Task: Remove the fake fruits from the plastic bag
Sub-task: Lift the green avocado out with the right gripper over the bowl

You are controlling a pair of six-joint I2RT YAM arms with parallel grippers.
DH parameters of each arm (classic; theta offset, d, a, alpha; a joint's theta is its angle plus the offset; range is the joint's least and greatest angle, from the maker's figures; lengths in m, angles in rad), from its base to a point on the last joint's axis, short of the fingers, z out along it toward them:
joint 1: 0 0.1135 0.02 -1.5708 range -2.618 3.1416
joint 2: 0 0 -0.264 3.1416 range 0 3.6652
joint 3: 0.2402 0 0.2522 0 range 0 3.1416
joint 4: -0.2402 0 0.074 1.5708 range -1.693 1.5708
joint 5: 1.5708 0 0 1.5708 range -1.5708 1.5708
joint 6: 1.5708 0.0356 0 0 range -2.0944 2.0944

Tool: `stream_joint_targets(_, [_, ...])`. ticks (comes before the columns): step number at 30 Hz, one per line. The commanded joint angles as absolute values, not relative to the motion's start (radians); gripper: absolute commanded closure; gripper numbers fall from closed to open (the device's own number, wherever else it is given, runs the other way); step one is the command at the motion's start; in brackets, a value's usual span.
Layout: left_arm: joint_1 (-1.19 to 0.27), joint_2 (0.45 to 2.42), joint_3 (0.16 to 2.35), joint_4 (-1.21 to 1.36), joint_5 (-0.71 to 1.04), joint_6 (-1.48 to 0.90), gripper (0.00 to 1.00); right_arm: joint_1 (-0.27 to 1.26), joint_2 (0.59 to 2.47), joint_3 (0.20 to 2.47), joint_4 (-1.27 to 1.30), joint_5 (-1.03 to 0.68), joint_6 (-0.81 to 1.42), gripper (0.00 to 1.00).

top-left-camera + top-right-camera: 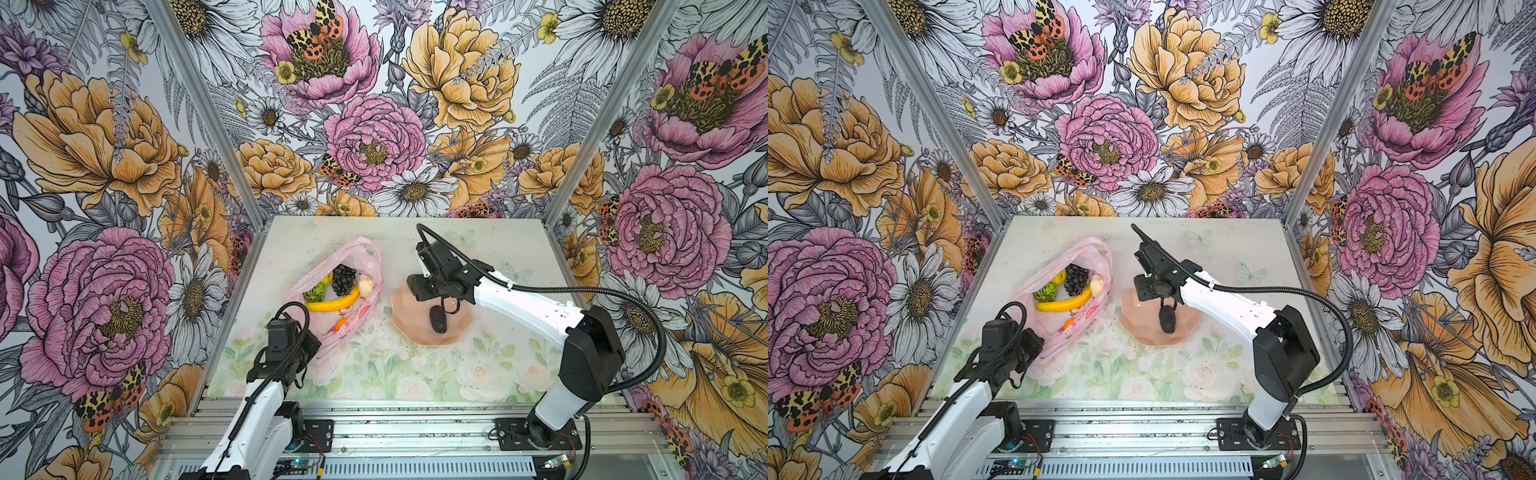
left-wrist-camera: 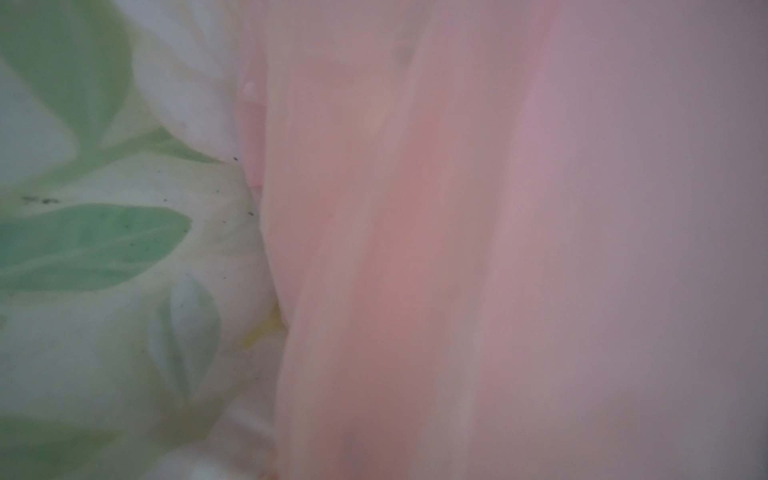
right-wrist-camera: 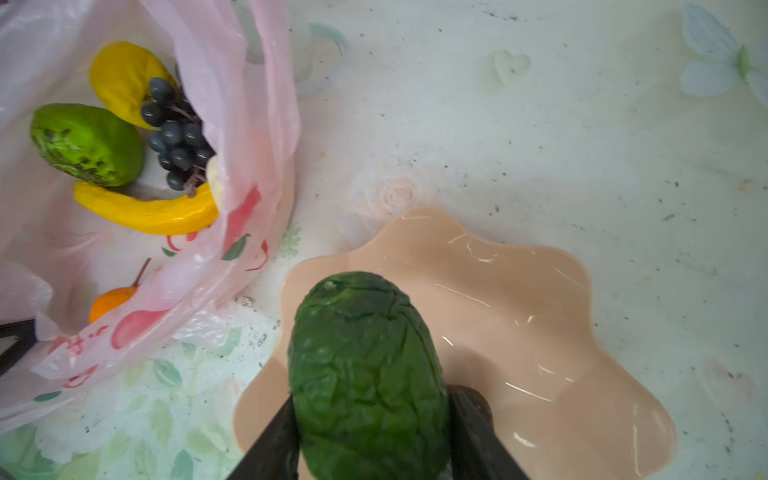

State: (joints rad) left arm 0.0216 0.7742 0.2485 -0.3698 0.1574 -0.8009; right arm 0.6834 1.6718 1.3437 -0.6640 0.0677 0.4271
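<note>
The pale floral-printed tabletop (image 1: 415,374) spreads under both arms. The thin translucent pink plastic bag (image 1: 368,257) with red prints lies on it between the two grippers, its mouth gaping. Its near end runs into the left gripper (image 1: 313,348), whose jaws are pressed together on the film. Blurred pink plastic fills most of the left wrist view.

The peach-pink scalloped plastic bowl (image 3: 540,311) sits directly below the right gripper (image 3: 370,399), just beside the bag. That gripper's fingers (image 3: 274,436) pinch the dark green wrinkled plastic avocado (image 3: 365,332) by its sides, above the bowl's rim on the bag side and clear of the bag.

The other fake fruits rest inside the bag, beyond the left gripper:
- The curved yellow plastic banana (image 1: 332,305) lies across the middle.
- The dark plastic grape bunch (image 1: 344,279), the bumpy lime-green ball (image 1: 314,293) and the yellow lemon (image 1: 328,277) are farther from the left gripper than the banana.
- The cream-white lump (image 1: 365,286) is on the side toward the right gripper.
- The small orange (image 1: 341,323) lies nearest the left gripper, under the film.

A dark oval patch (image 1: 438,320) shows on the bowl's floor. It is an object, not a shadow.
</note>
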Motion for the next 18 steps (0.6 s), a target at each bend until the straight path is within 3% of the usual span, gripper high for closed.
stream_joint_targets(1, [0.017,0.767,0.265,-0.366,0.132,-0.778,1.00,0.692,1.650,1.308,-0.662,0.065,0.472,0.46])
stream_joint_targets(18, [0.017,0.761,0.260,-0.368,0.141,-0.775,1.00,0.766,1.786,1.268,-0.664,0.069,0.582,0.48])
